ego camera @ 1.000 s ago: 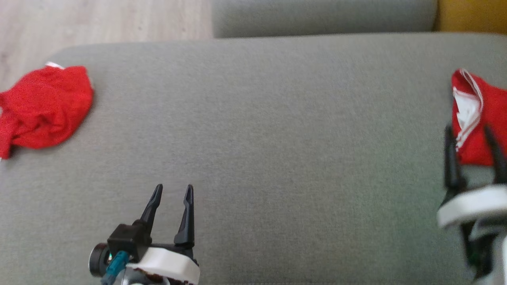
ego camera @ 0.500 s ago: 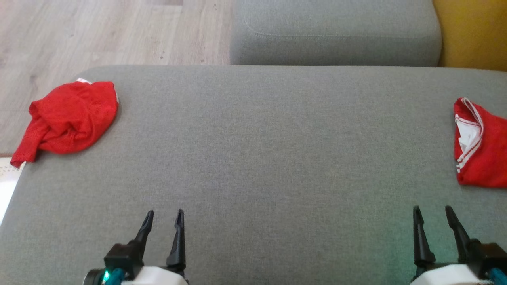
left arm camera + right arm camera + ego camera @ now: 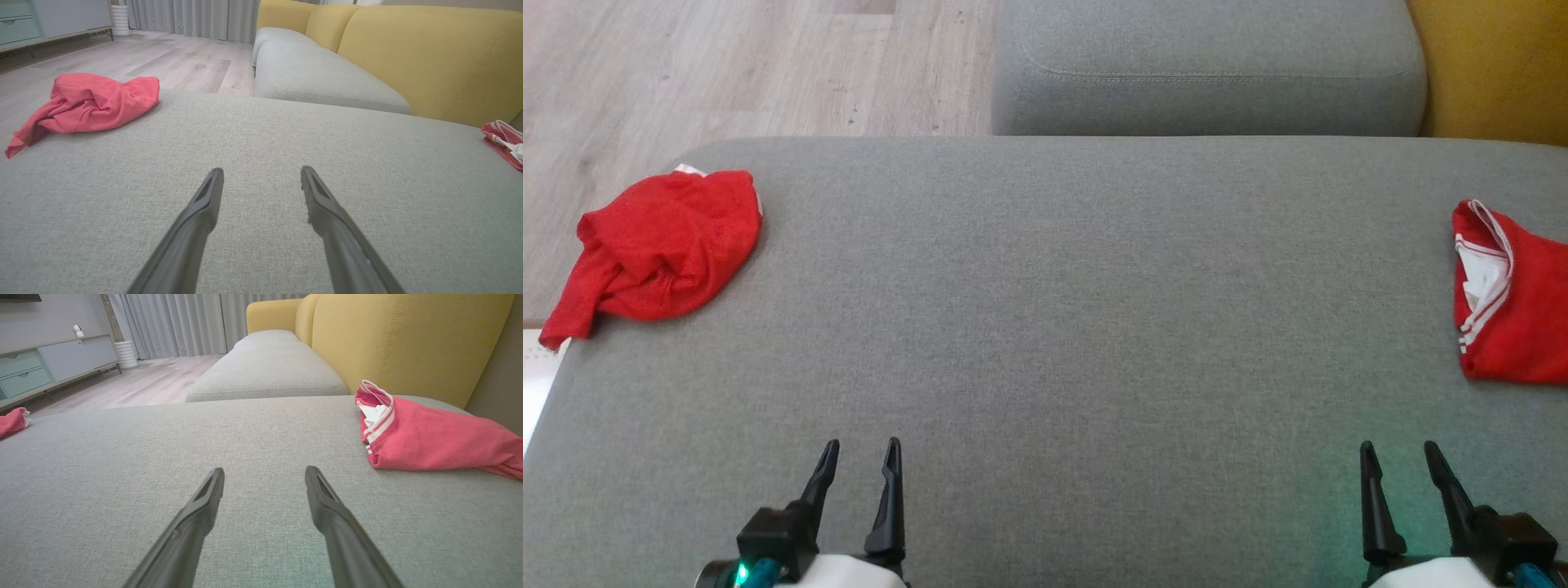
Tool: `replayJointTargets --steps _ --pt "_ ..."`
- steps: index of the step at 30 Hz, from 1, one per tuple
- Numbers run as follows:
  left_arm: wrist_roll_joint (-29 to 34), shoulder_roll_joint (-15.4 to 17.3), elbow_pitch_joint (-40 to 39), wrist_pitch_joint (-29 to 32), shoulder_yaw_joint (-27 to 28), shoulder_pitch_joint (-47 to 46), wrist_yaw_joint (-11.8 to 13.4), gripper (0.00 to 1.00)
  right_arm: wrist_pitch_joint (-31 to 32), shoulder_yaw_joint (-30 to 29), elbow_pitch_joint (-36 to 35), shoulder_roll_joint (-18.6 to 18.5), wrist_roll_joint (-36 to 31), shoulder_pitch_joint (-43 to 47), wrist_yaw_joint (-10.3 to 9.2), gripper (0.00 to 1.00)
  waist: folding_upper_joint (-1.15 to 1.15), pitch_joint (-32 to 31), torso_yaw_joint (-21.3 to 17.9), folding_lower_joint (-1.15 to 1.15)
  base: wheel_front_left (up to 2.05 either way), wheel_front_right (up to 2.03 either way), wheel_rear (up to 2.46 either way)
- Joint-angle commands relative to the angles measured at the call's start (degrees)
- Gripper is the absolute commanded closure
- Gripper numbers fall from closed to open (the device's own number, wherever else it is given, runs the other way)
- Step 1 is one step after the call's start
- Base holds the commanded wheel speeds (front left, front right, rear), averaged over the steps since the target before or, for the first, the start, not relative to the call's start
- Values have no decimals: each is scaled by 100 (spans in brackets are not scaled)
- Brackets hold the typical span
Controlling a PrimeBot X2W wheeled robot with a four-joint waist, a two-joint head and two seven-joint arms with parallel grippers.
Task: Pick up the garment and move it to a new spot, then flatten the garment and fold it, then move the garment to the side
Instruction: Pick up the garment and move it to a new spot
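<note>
Red garment (image 3: pixel 662 245), a crumpled heap of fine mesh-like knit with a sliver of white at its top edge, lies at about 9 o'clock in the head view, on the rounded left corner of the grey sofa seat (image 3: pixel 1078 310), with one end trailing over the edge. A second, folded red garment (image 3: pixel 1523 310) lies flat at 3 o'clock; its white-striped ribbed neckband opens onto a white lining too blurred to read. The seat is a broad cushion of tight woven grey fabric. At 12 o'clock sits another grey cushion (image 3: pixel 1209 73) with a stitched seam, and beside it, at 1 o'clock, a yellow backrest (image 3: pixel 1494 65). Pale wood-plank floor (image 3: pixel 727 65) fills 11 o'clock. Grey curtains (image 3: pixel 175 322) and a low drawer cabinet (image 3: pixel 49 363) stand beyond. The left gripper (image 3: pixel 862 443) at 7 o'clock and the right gripper (image 3: pixel 1397 445) at 5 o'clock hover over bare cushion, fingers apart, holding nothing.
</note>
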Motion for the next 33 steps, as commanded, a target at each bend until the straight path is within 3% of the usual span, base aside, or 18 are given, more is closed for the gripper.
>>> replayJointTargets --steps 1,8,12,13,14,22,33 --pt "51 -28 -206 -71 202 -208 -11 0 -97 145 -147 -46 -7 -254 42 0 0 6 9 0 0 0 0" --pt "60 -28 -174 -71 152 -295 -23 0 -117 137 -208 -46 -40 -235 42 0 0 0 327 0 0 0 0" --pt "71 -28 -143 -71 122 -323 -35 0 -122 175 -235 -46 -18 -185 42 0 0 -50 819 0 0 0 0" --pt "84 -28 -125 -71 125 -306 -41 0 -123 217 -239 -46 11 -171 42 0 0 -81 1128 0 0 0 0" --pt "84 -28 -125 -71 125 -306 -41 0 -123 217 -239 -46 11 -171 42 0 0 -81 1128 0 0 0 0" --pt "134 -28 -138 -71 302 -94 -49 0 -127 498 -215 -46 58 -264 42 0 0 -150 2214 0 0 0 0" --pt "36 -28 -367 -71 519 -40 7 0 -127 623 -148 -46 -40 -438 42 0 0 78 2247 0 0 0 0"
